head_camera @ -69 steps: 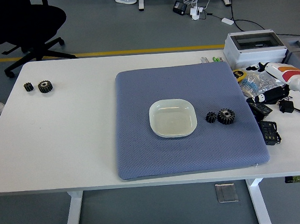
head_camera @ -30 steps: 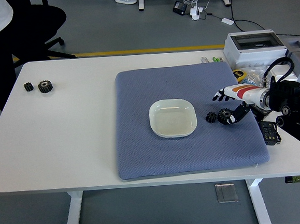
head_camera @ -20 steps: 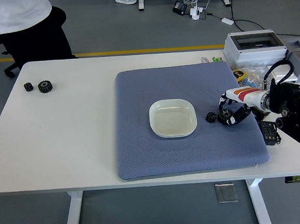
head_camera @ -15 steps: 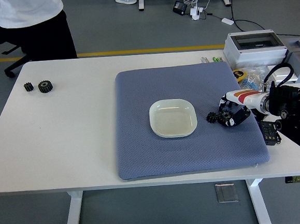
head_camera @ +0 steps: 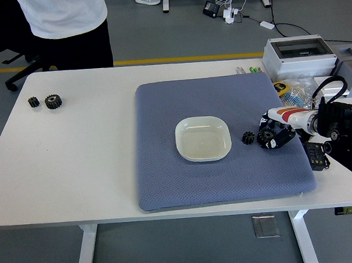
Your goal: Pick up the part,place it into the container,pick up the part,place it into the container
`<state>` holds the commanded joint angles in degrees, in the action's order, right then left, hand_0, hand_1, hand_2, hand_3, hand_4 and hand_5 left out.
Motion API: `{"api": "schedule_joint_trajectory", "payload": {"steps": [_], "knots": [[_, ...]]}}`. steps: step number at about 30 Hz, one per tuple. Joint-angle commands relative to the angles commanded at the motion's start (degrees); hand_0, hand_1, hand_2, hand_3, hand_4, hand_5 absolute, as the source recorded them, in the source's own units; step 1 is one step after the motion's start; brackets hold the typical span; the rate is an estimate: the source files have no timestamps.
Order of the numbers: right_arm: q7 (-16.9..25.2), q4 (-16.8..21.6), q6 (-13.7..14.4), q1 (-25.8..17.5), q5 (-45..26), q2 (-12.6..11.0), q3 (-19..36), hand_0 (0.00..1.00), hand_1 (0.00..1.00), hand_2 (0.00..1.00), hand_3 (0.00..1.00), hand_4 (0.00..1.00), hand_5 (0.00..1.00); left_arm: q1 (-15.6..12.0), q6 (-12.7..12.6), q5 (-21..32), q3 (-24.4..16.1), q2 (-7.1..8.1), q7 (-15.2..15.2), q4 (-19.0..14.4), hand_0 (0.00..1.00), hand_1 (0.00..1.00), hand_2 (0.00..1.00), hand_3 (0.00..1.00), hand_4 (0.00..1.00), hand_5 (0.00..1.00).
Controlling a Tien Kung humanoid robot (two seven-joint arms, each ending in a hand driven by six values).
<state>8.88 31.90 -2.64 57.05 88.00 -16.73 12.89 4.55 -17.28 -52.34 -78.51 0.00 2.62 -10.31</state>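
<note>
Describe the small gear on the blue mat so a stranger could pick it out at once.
Find the blue mat on the white table, then the white dish at its middle. Just right of the dish sits the small black gear, free on the mat, unlike the larger gear beside it, which the right hand grips.

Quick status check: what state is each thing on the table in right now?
Right hand: curled around the larger gear on the pad.
Small gear: loose on the blue pad, beside the hand.
White dish: empty.
Two spare gears: untouched, far left.
Person: standing at the far edge.
</note>
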Motion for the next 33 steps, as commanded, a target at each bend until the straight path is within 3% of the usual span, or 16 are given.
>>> {"api": "schedule_joint_trajectory", "payload": {"steps": [2,3,19,26,33], "knots": [[0.2,0.3,0.3,0.0,0.1,-0.2,0.4,0.435,0.593,0.696,0.588,0.815,0.31,0.0,0.0,0.0,-0.1,0.0,0.0,0.0,0.663,0.639,0.737,0.624,0.728,0.627],[0.3,0.5,0.4,-0.1,0.2,-0.3,0.6,0.246,0.442,0.543,0.574,0.745,0.292,0.0,0.0,0.0,-0.1,0.0,0.0,0.0,0.663,0.638,0.736,0.624,0.728,0.627],[0.5,3.0,0.6,-0.3,1.2,-1.8,4.1,0.206,0.41,0.516,0.554,0.721,0.284,-0.2,0.0,-0.4,-0.5,0.0,0.0,0.0,0.662,0.635,0.735,0.622,0.727,0.625],[0.4,6.7,0.5,-0.5,2.9,-2.6,8.3,0.202,0.408,0.515,0.548,0.72,0.283,-0.4,0.0,-0.7,-0.7,0.0,0.1,0.0,0.661,0.634,0.735,0.621,0.725,0.623],[0.1,11.2,1.2,-0.5,3.4,-1.5,12.8,0.201,0.409,0.512,0.548,0.702,0.265,-0.7,0.0,-1.2,-1.0,0.0,0.2,0.0,0.66,0.633,0.735,0.621,0.724,0.622]]}}
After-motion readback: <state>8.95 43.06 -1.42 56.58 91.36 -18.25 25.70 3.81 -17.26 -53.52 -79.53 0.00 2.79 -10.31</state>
